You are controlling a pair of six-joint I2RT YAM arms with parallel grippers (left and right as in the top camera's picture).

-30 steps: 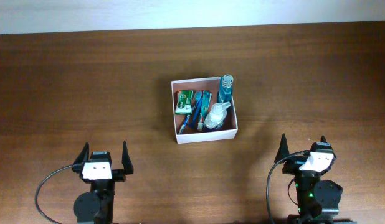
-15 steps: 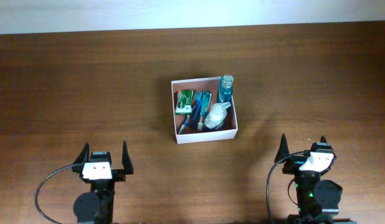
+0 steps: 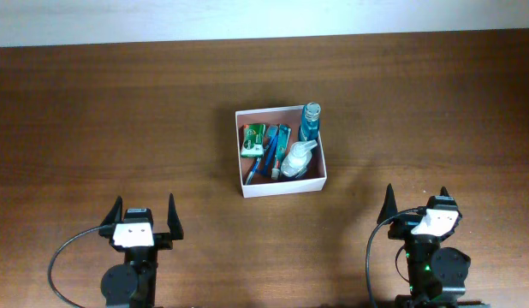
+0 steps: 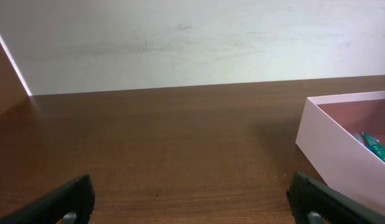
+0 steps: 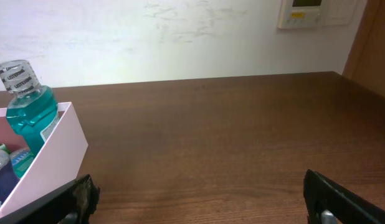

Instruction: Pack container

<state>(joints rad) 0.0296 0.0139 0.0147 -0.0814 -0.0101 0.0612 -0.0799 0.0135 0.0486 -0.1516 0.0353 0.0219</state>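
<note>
While both arms wait at the near edge of the wooden table (image 3: 119, 111), the left gripper (image 3: 145, 204) has its fingers spread wide, holding nothing, and the right gripper (image 3: 417, 195) is just as wide and empty. Farther out, mid-table between them, sits the container (image 3: 282, 186), with a blue mouthwash bottle (image 3: 311, 121) in its far right corner, a clear bottle (image 3: 296, 159) nearer and a green packet (image 3: 252, 137) at left.

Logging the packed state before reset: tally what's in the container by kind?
Bottles: 2 (blue mouthwash, clear)
Green packet: 1
Slim blue items: at least 3, too small to name
Total in container: at least 6
</note>
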